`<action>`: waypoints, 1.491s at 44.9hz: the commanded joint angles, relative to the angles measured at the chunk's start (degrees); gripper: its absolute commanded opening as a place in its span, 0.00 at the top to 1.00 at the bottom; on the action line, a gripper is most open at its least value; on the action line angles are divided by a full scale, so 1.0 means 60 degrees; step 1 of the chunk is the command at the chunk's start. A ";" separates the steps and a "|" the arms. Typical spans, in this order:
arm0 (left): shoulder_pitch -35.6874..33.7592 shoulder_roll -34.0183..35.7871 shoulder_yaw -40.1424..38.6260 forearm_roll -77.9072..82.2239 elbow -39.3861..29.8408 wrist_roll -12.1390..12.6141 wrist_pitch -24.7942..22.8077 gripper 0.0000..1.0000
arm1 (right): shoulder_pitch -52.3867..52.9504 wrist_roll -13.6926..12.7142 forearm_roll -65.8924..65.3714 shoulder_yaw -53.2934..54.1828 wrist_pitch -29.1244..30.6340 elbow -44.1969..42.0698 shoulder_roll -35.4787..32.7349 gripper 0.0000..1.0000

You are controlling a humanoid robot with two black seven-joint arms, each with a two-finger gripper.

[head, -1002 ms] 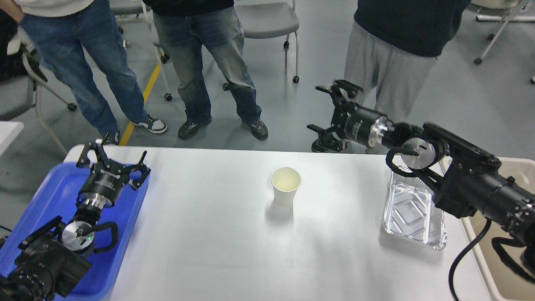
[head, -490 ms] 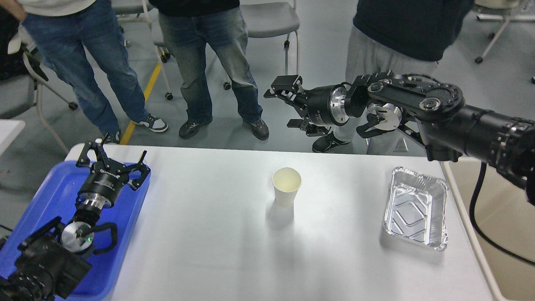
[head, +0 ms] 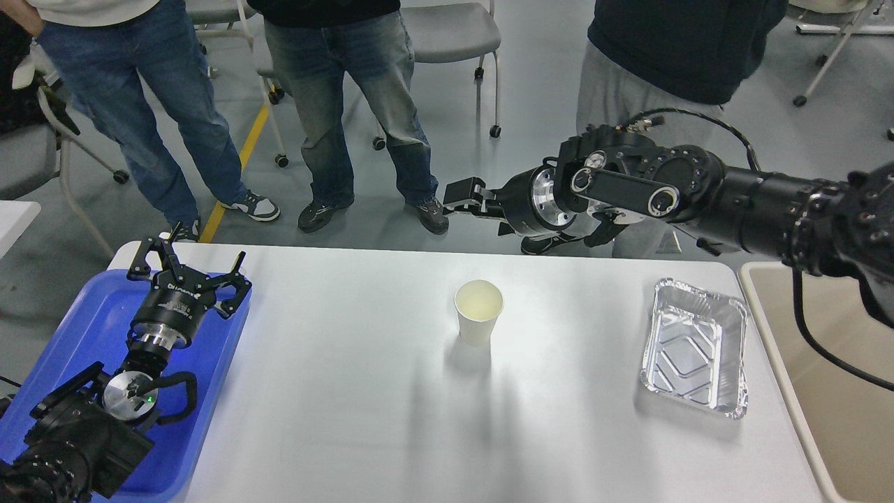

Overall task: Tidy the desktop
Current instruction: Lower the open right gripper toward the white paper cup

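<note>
The white desktop (head: pixel 349 391) holds a white paper cup (head: pixel 478 311), upright near the middle, and an empty foil tray (head: pixel 693 347) at the right. My left gripper (head: pixel 188 260) is open and empty, hovering over the blue tray (head: pixel 70 328) at the table's left edge. My right gripper (head: pixel 464 195) reaches in from the right and hangs beyond the table's far edge, above and behind the cup and apart from it. It is seen side-on, so its fingers cannot be told apart. It holds nothing that I can see.
A beige bin (head: pixel 838 363) stands off the table's right edge. Three people stand close behind the far edge, one (head: pixel 649 91) right behind my right arm. Chairs (head: pixel 447 35) stand further back.
My right arm has swung left from over the foil tray to behind the cup, and its wrist has turned. The left arm, cup and foil tray have not moved.
</note>
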 commanded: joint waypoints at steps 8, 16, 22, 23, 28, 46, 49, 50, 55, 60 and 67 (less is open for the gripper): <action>0.0000 0.0000 0.0001 0.0000 0.0002 0.0000 0.0000 0.00 | -0.0989 -0.0002 -0.0392 -0.1253 -0.0030 -0.1339 0.0234 0.00; 0.0000 0.0000 0.0001 0.0000 0.0002 0.0000 0.0000 0.00 | -0.1517 -0.0002 -0.0406 -0.1283 -0.0060 -0.1442 0.0234 0.00; 0.0000 0.0000 0.0001 0.0000 0.0002 0.0000 0.0000 0.00 | -0.1766 0.0013 -0.0260 -0.1078 -0.0074 -0.1442 0.0234 0.00; 0.0000 0.0000 0.0001 0.0000 0.0002 0.0000 0.0000 0.00 | -0.1766 0.0013 -0.0260 -0.1049 -0.0089 -0.1442 0.0234 0.00; 0.0000 0.0000 0.0001 0.0000 0.0002 0.0000 0.0000 0.00 | -0.1781 0.0042 -0.0260 -0.0785 -0.0294 -0.1427 0.0234 0.00; 0.0000 0.0000 0.0001 0.0000 0.0002 0.0000 0.0000 0.00 | -0.2279 0.0086 -0.0260 0.0754 -0.0323 -0.1252 0.0234 0.00; 0.0000 0.0000 0.0001 0.0000 0.0002 0.0000 0.0000 0.00 | -0.2411 0.0072 -0.0304 0.0768 -0.0323 -0.1193 0.0234 0.00; 0.0000 0.0015 0.0001 0.0000 0.0002 0.0000 0.0000 0.00 | -0.2440 0.0086 -0.0333 0.0768 -0.0323 -0.1178 0.0234 0.00; 0.0000 0.0000 0.0001 0.0000 0.0002 0.0000 0.0000 0.00 | -0.2703 0.0086 -0.0348 0.0841 -0.0338 -0.1164 0.0234 0.00; 0.0000 0.0000 0.0001 0.0000 -0.0012 0.0000 0.0000 0.00 | -0.2909 0.0086 -0.0377 0.1002 -0.0338 -0.1164 0.0234 0.00; 0.0000 0.0015 0.0001 0.0000 0.0002 0.0000 0.0000 0.00 | -0.3187 0.0086 -0.0728 0.1061 -0.0543 -0.1149 0.0234 0.00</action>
